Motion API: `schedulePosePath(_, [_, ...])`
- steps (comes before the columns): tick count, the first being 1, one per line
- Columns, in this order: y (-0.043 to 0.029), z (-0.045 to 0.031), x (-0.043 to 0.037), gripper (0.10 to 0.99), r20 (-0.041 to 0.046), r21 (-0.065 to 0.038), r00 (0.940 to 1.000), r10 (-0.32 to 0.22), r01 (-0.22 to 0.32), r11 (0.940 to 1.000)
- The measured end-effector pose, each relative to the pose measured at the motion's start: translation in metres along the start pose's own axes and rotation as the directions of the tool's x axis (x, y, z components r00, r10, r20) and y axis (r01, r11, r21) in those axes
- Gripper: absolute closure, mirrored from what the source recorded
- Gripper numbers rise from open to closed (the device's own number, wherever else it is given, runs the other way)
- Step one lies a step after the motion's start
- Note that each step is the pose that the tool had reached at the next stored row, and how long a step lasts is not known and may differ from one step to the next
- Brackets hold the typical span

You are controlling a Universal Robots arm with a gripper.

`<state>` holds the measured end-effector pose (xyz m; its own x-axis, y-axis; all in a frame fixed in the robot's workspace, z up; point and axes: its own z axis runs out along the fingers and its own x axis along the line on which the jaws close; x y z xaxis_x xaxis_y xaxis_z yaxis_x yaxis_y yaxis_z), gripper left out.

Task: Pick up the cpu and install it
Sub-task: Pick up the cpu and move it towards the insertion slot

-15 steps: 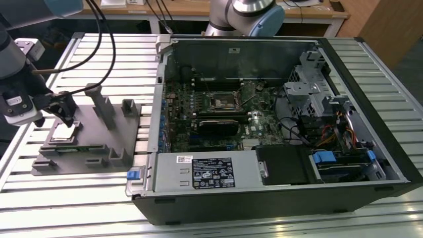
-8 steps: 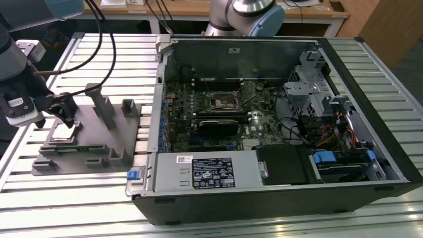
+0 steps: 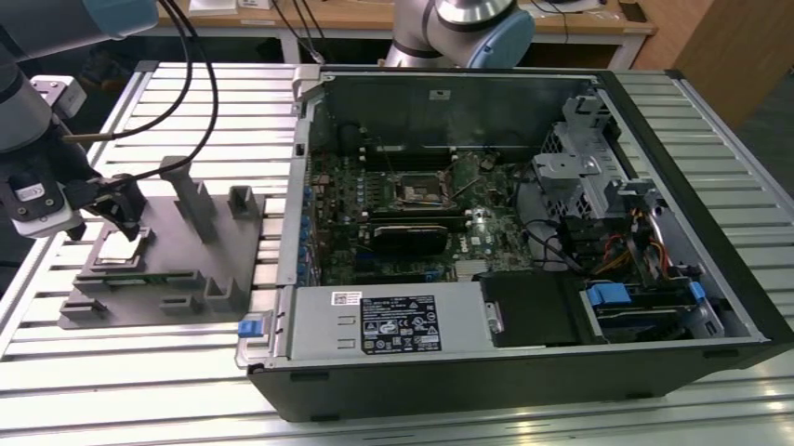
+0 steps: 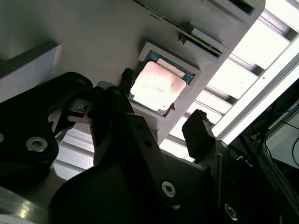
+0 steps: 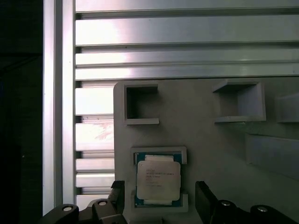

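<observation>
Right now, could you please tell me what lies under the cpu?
The cpu sits in a rimmed pocket of the grey fixture, which lies on the slatted metal table. The pocket's floor is covered by the chip.

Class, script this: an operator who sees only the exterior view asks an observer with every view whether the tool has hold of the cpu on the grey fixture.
Operator: Is the tool shut on the small square silvery-topped cpu?
Observer: No. In the first wrist view its fingers stand open, one on each side of the chip, with gaps showing.
Operator: Is the chip lifted?
Observer: No. In both wrist views it lies flat in its framed pocket of the grey plastic fixture.
</observation>
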<state>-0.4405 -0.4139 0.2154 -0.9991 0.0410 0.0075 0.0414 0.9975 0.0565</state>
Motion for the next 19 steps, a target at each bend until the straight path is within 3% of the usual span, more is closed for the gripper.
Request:
schedulePosePath(7, [0.0000,0.0003,0.0000,0.380,0.0000,0.000,1.0000,0.000,0.000,1.0000])
schedulePosePath(19, [-0.0005,0.0093,-0.0001,0.380,0.0000,0.000,1.0000,0.000,0.000,1.0000])
